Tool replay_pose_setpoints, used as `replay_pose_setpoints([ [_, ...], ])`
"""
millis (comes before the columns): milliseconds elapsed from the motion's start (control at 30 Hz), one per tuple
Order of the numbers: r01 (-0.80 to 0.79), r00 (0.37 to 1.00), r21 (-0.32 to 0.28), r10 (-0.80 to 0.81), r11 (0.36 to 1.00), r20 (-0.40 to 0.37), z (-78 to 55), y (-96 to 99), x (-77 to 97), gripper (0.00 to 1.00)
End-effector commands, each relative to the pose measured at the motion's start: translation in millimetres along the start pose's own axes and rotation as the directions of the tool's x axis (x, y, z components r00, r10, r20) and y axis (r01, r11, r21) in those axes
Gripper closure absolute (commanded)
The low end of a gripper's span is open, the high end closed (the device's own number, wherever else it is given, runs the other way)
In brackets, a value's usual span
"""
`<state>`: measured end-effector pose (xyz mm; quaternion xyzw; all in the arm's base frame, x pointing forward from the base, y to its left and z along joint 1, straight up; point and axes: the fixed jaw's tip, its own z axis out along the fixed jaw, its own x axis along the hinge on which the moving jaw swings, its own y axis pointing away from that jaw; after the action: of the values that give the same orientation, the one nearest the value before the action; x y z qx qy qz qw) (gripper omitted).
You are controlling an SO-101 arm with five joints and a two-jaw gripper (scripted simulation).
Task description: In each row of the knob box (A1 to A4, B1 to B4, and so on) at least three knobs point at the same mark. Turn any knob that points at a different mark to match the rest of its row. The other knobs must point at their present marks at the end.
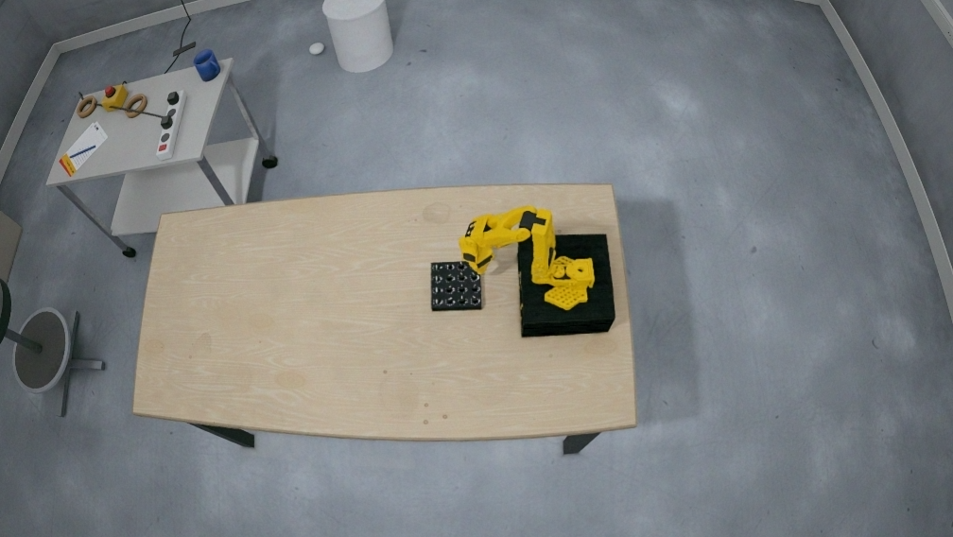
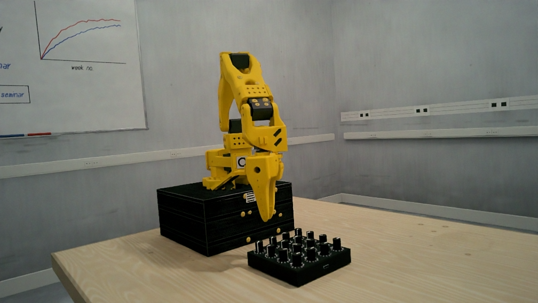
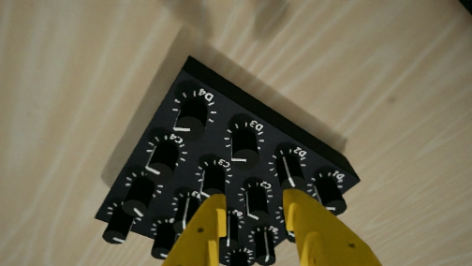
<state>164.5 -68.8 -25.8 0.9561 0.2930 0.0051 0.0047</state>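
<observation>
A black, square, flat knob box [image 1: 456, 284] [image 2: 312, 273] [image 3: 220, 109] lies on a pale wooden table [image 1: 300, 320] [image 2: 131, 271] [image 3: 398, 117], below the yellow one-moving-jaw gripper [image 1: 478, 269] [image 2: 266, 220] [image 3: 255, 194]. Seen from above, the gripper's tips are over the corner of the box in the upper right of the view; seen from the side, they point down above the box, apart from its knobs. The gripper is slightly open, with a narrow gap between its fingers and nothing grasped. The box carries sixteen upright black cylindrical knobs in a four-by-four grid, each ringed by short white tick marks and bearing a white pointer line. White labels run along its top, D1 to D4 beside one edge; several nearer the fingers are partly hidden. The knobs' exact marks are hard to tell at this slant. Beside the box, separated from it by bare wood, stands a black block-shaped pedestal [image 1: 599, 306] [image 2: 180, 222] carrying the yellow arm [image 1: 501, 233] [image 2: 244, 77].
</observation>
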Motion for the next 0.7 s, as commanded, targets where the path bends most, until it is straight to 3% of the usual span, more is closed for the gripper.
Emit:
replay_pose_setpoints([
  [0,0.029,1.0,0.014,-0.029,0.999,0.008,1.3,-0.6,-1.6,0.9],
  [667,0.075,0.997,0.014,-0.076,0.997,0.007,1.3,-0.5,-1.4,0.9],
])
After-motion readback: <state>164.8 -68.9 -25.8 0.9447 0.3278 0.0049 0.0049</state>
